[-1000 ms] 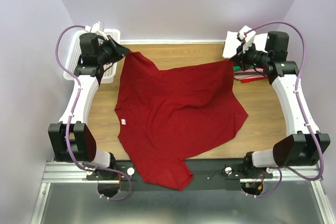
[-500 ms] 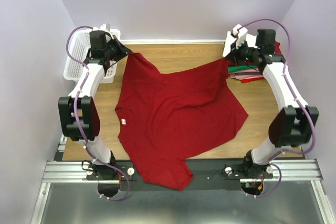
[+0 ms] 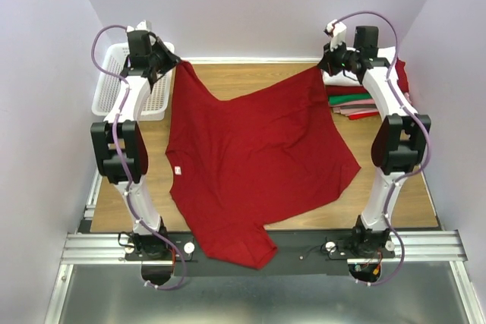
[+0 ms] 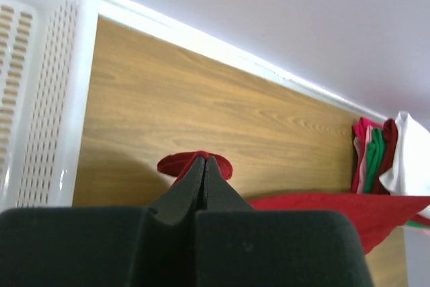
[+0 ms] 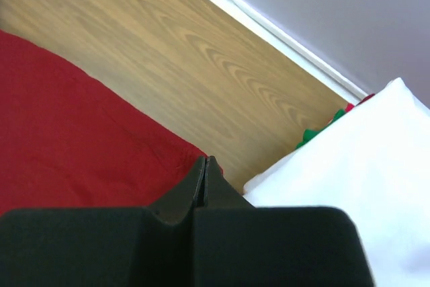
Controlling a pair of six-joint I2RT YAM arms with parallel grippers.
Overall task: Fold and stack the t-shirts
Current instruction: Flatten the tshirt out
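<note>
The large dark red t-shirt (image 3: 250, 157) lies spread over the wooden table, its near end hanging over the front rail. My left gripper (image 3: 176, 65) is shut on the shirt's far left corner; the left wrist view shows a red fold (image 4: 195, 165) pinched at the fingertips. My right gripper (image 3: 322, 68) is shut on the shirt's far right corner, with red cloth (image 5: 87, 139) running up to its tips. A stack of folded t-shirts (image 3: 357, 101) in white, green, pink and dark red lies at the far right; its white top (image 5: 356, 166) fills the right wrist view's corner.
A white plastic mesh basket (image 3: 114, 81) stands at the far left of the table, right beside the left arm; its wall (image 4: 47, 99) shows in the left wrist view. The back wall runs just behind both grippers. The black front rail (image 3: 304, 244) crosses the near edge.
Both arms have stretched toward the back wall, carrying the shirt's two far corners with them. The shirt has slid away from the front edge and is pulled flatter.
</note>
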